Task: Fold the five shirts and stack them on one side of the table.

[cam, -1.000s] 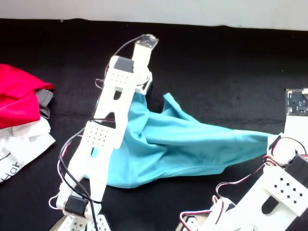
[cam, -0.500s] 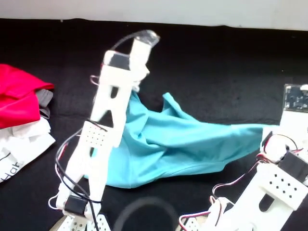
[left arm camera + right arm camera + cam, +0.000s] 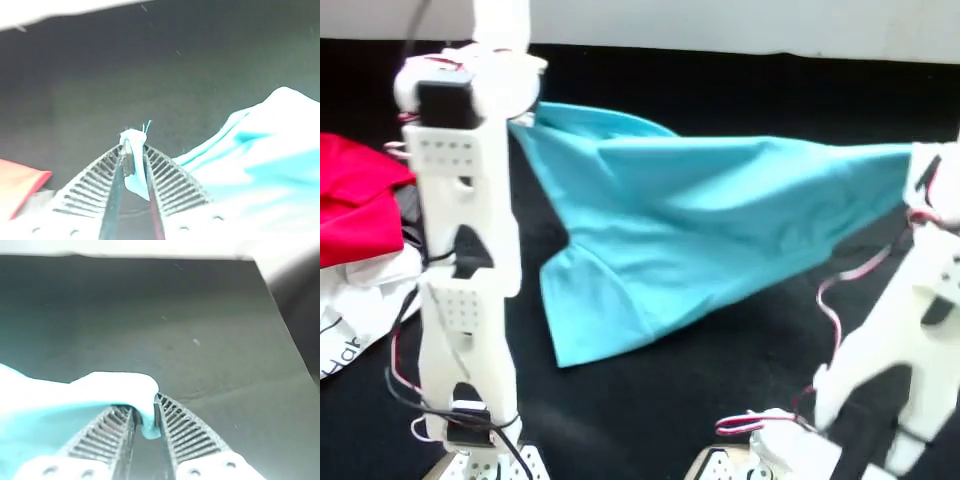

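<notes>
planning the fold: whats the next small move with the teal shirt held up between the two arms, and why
Probably lower both arms together to lay the teal fabric shirt flat on the black table. The left gripper and right gripper each pinch an edge, and the cloth hangs stretched between them.

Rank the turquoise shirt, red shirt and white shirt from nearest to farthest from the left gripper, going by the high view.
1. Turquoise shirt: pinched in the left gripper.
2. Red shirt: off to the left.
3. White shirt: left edge, partly under the red.
</notes>
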Motion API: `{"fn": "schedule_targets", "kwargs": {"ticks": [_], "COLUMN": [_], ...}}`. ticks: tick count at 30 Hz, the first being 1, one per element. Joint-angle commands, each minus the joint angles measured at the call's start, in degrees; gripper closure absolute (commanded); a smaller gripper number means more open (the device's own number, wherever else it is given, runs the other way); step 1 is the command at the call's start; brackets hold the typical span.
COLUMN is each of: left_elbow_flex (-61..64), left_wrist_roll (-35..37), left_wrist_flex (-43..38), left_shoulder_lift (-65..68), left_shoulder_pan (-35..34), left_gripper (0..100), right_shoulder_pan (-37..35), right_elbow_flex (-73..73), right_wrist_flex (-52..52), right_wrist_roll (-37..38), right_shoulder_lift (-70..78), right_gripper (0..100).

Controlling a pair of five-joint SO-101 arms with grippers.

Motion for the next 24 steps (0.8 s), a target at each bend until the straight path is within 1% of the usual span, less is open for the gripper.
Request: {"fn": "schedule_targets", "kwargs": {"ticks": [1, 3, 4, 6, 9, 12, 15, 18, 21, 24], "left_elbow_flex": [-1.7, 2.2, 5.2, 15.5, 36.5, 57.5, 72.8, 80.7, 84.8, 88.4], "left_wrist_roll": [0.4, 0.5, 0.5, 0.5, 0.5, 0.4, 0.0, 0.0, -0.6, -5.3], "left_wrist_flex": [0.4, 0.4, 0.5, 0.5, 0.5, 0.4, 0.1, 0.1, 0.1, 0.2], "left_shoulder_lift": [-7.3, -9.5, -10.6, -13.1, -18.0, -22.3, -24.6, -24.6, -24.5, -24.8], "left_shoulder_pan": [-2.9, -4.8, -5.7, -8.0, -11.1, -13.6, -15.8, -18.0, -19.6, -19.8], "left_gripper": [99, 99, 99, 99, 99, 99, 99, 99, 99, 99], "right_shoulder_pan": [-8.9, -13.8, -16.1, -18.6, -22.5, -26.3, -30.1, -32.7, -33.1, -32.9], "right_elbow_flex": [-21.6, -28.2, -29.2, -27.8, -20.2, -9.5, 1.1, 11.9, 23.4, 34.2], "right_wrist_flex": [12.0, 17.8, 18.2, 18.0, 18.1, 18.0, 18.0, 17.9, 17.6, 16.3], "right_wrist_roll": [-0.5, -0.7, -0.9, -2.3, -3.5, -3.5, -3.5, -3.5, -3.2, -3.1], "right_shoulder_lift": [5.9, 8.6, 9.4, 8.7, 6.5, 2.5, -3.1, -9.9, -16.4, -22.1], "right_gripper": [99.3, 99.3, 99.3, 99.3, 99.3, 99.3, 99.3, 99.3, 99.3, 99.3]}}
